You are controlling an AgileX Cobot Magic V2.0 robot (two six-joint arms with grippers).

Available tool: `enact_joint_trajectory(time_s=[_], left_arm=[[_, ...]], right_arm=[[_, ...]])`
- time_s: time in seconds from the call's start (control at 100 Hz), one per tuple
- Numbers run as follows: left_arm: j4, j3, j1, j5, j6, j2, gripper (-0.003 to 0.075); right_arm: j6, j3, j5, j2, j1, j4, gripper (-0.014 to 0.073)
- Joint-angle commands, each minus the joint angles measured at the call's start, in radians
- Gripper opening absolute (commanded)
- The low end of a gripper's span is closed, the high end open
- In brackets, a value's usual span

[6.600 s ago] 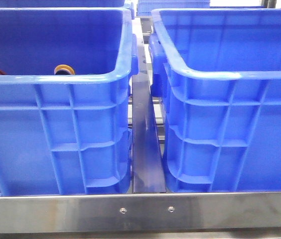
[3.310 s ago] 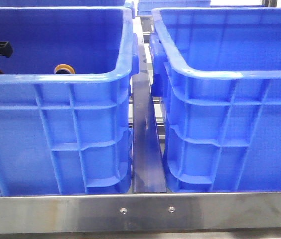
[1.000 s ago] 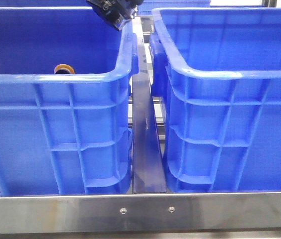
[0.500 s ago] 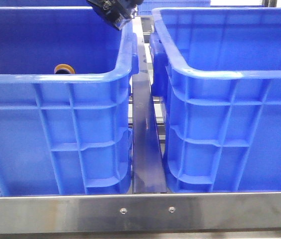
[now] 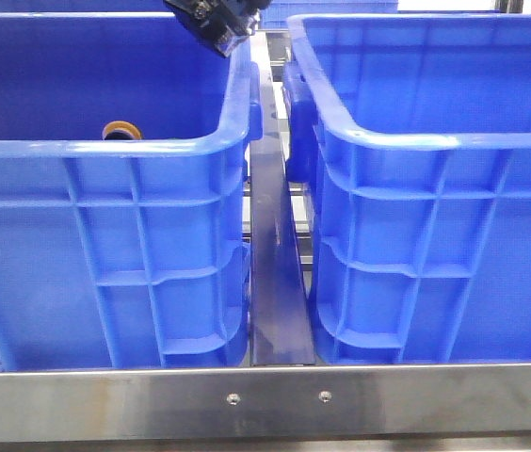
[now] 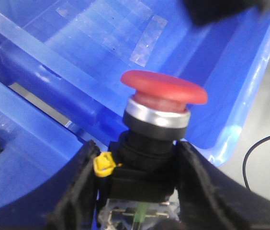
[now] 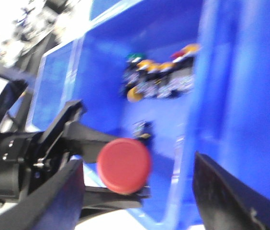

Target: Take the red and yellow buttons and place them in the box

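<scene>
While the steel rail point(image 5: 265, 400) lies nearest in the front view, two blue crates stand behind it: the left crate point(image 5: 105, 245) and the right crate point(image 5: 435, 235), with a dark bar point(image 5: 275, 282) between them. Inside the left crate, at about 10 o'clock, the yellow button point(image 5: 120, 131) shows just over the near rim. Farther back, at 12 o'clock, the left gripper point(image 6: 137, 191) is above the gap between the crates and is clamped on the black body of the red button point(image 6: 163, 93), cap upward. The right gripper point(image 7: 135, 201) has its fingers spread apart and holds nothing; a heap of buttons point(image 7: 161, 76) lies in a crate beyond it.
</scene>
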Motion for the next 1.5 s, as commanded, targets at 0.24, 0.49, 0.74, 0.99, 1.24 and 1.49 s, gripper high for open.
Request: enact_joint_trajectory(time_s=[0.24, 0.49, 0.74, 0.99, 1.24, 1.49], left_arm=[[-0.037, -0.027, -0.008, -0.052, 0.004, -0.034, 0.0093], [-0.037, -0.027, -0.008, -0.052, 0.004, -0.034, 0.0093], [-0.037, -0.027, -0.008, -0.052, 0.004, -0.034, 0.0093], [-0.037, -0.027, -0.008, -0.042, 0.004, -0.034, 0.0167], [-0.01, -0.027, -0.004, -0.03, 0.004, -0.034, 0.0588], [-0.008, -0.029, -0.004, -0.013, 0.004, -0.036, 0.0596]], right_arm=[[-0.1, -0.047, 0.08, 0.092, 0.078, 0.179, 0.0507], [-0.105, -0.08, 0.071, 0.103, 0.105, 0.177, 0.0507], [-0.105, -0.08, 0.07, 0.103, 0.105, 0.171, 0.0279], [-0.105, -0.08, 0.069, 0.103, 0.105, 0.171, 0.0226], [-0.174, -0.084, 0.053, 0.098, 0.099, 0.17, 0.0226], [-0.323, -0.084, 0.055, 0.085, -0.05, 0.161, 0.0226]])
